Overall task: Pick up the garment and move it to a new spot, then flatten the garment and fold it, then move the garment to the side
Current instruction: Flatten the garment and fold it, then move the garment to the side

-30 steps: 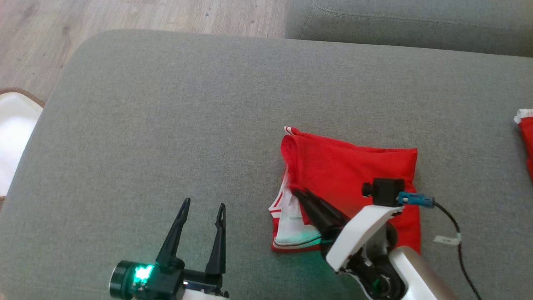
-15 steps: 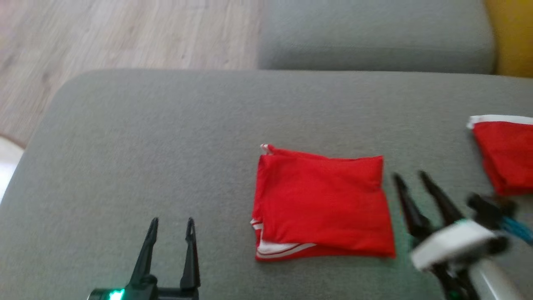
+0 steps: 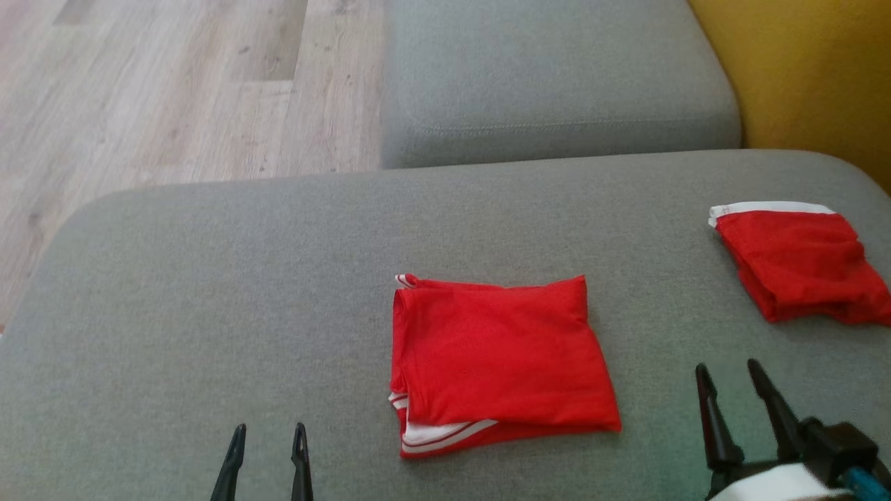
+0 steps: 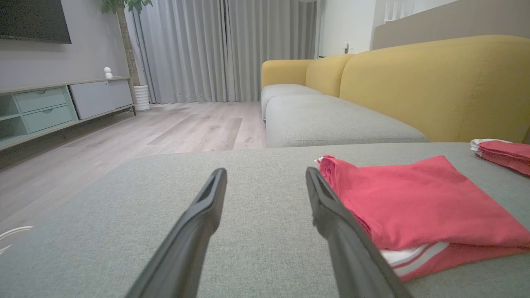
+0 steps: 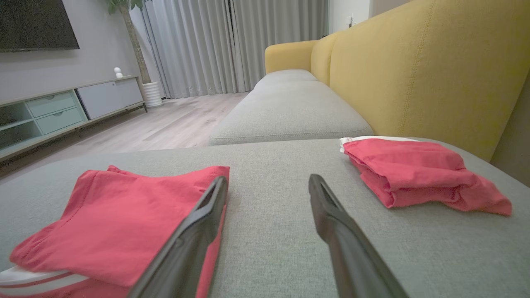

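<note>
The garment point(image 3: 498, 362), red with white striped trim, lies folded into a rough square on the grey cushion point(image 3: 209, 292). It also shows right of the fingers in the left wrist view point(image 4: 418, 207) and left of them in the right wrist view point(image 5: 120, 231). My left gripper point(image 3: 266, 438) stands open at the lower left, apart from the cloth. My right gripper point(image 3: 729, 376) stands open at the lower right, clear of the garment's right edge, with nothing between its fingers.
A second folded red garment point(image 3: 800, 264) with a white band lies at the cushion's right end point(image 5: 418, 174). Another grey seat cushion point(image 3: 557, 83) sits beyond, a yellow sofa back point(image 3: 807, 76) to the right, wooden floor point(image 3: 139, 90) to the left.
My right gripper let go of the garment, opened and pulled back to the right. The lifted flap now lies flat. The head camera tilted up and turned right, shifting the whole view.
</note>
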